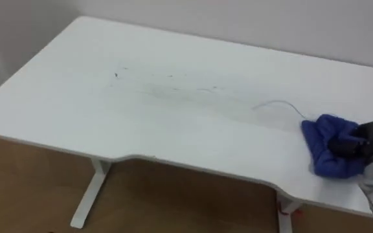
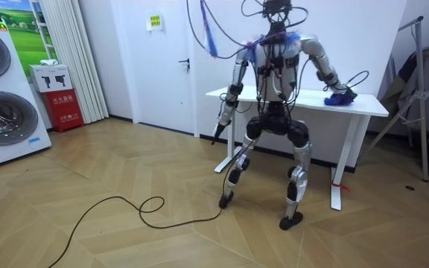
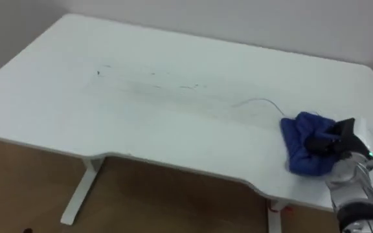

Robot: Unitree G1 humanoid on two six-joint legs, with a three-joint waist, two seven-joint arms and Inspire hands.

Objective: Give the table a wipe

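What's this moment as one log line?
right robot hand: gripping crumpled blue cloth | white table: faint dark marks | left robot hand: hanging

Open tabletop (image 1: 173,123) stretches left of the blue cloth (image 1: 326,149) at its right edge.

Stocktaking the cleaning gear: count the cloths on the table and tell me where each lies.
1: a blue cloth near the front right edge of the table, bunched under the right hand, which grips it. Another could lie hidden beneath it.

Silver limbs, black joints, dark fingers (image 3: 321,144).
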